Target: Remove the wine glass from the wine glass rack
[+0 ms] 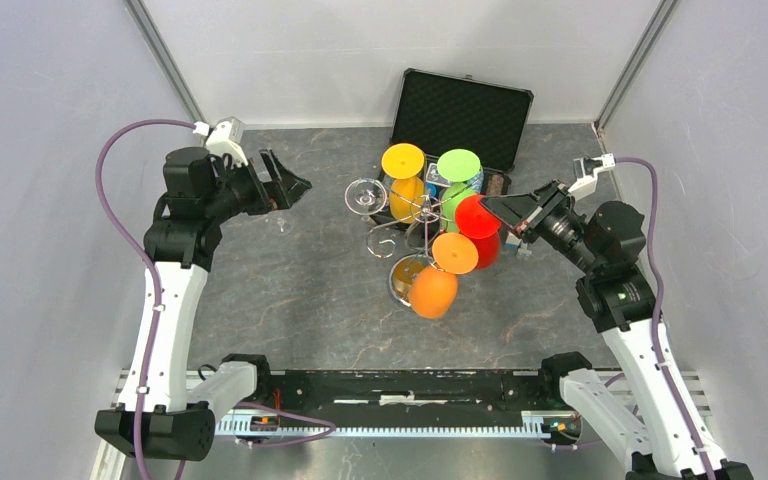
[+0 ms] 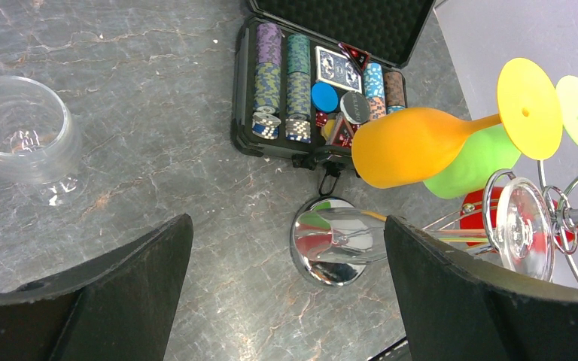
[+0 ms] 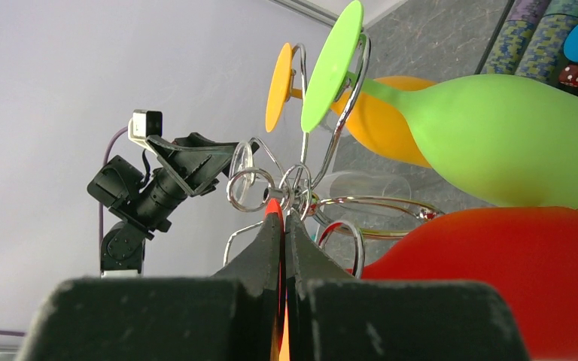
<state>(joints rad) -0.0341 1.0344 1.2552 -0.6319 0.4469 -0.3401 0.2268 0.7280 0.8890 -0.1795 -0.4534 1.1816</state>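
As only wrist view shows, right jaws pinching red wine glass [image 3: 497, 278]

Top view looking down, wrist views close, sharing wine glass rack [image 2: 333, 257]

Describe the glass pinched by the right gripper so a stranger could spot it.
Find the chrome wire rack mid-table, just in front of the open black case. On its right side, at the tips of the right gripper, is the red wine glass; no other glass on the rack is red.
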